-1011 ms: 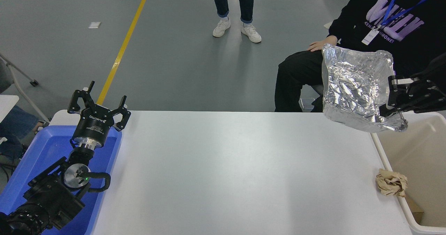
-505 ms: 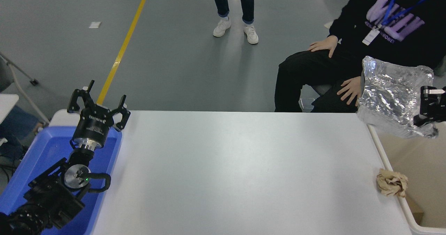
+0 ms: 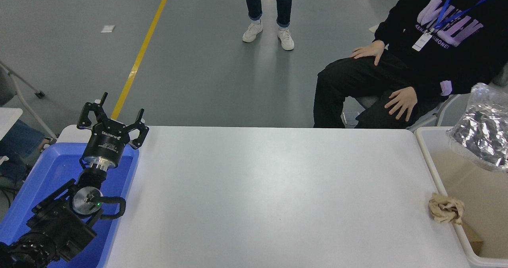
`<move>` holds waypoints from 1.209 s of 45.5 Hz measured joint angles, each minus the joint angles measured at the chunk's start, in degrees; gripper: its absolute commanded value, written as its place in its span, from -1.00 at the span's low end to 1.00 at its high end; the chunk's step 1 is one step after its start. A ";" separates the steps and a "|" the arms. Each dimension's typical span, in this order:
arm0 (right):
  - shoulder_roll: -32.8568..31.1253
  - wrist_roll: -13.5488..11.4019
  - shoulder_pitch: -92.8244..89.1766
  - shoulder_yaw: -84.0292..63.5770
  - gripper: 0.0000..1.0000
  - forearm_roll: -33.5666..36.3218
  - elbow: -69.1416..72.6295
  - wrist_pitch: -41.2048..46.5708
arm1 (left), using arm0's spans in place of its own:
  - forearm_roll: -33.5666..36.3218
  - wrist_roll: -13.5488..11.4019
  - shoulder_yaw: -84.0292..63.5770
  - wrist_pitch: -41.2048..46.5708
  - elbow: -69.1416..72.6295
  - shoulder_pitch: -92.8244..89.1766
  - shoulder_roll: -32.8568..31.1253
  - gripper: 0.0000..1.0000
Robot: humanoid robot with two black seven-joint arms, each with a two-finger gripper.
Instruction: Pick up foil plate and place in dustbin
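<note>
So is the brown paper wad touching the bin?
Touching. In the head view the paper wad sits at the table's right edge, pressed against the dustbin rim with no gap showing between them.

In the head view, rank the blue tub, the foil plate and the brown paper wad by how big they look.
1. Blue tub, partly hidden by the left arm.
2. Foil plate, cut off by the picture's right edge, so its full size is unsure.
3. Brown paper wad, clearly the smallest.
</note>
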 measured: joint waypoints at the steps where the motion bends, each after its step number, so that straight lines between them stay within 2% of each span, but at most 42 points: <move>1: 0.45 0.02 -2.54 1.63 -1.00 0.01 -1.74 -0.97 | 0.01 0.00 0.00 0.00 0.00 0.00 0.00 0.96; 26: 16.04 -0.25 -37.50 20.30 -1.00 5.59 -36.40 -14.11 | 0.03 0.00 -0.01 0.00 0.00 0.00 0.00 0.96; 51: 20.87 -1.42 -43.99 23.23 -1.00 6.35 -43.85 -18.01 | -0.03 0.00 -0.01 0.00 0.00 0.00 0.00 0.96; 52: 20.94 -1.43 -44.09 23.26 -0.90 6.36 -43.90 -18.04 | -0.03 0.00 -0.01 0.00 0.00 0.00 0.00 0.96; 55: 21.11 -1.43 -44.34 23.32 -0.13 6.39 -44.13 -18.19 | -0.03 0.00 -0.01 0.00 0.00 0.00 0.00 0.96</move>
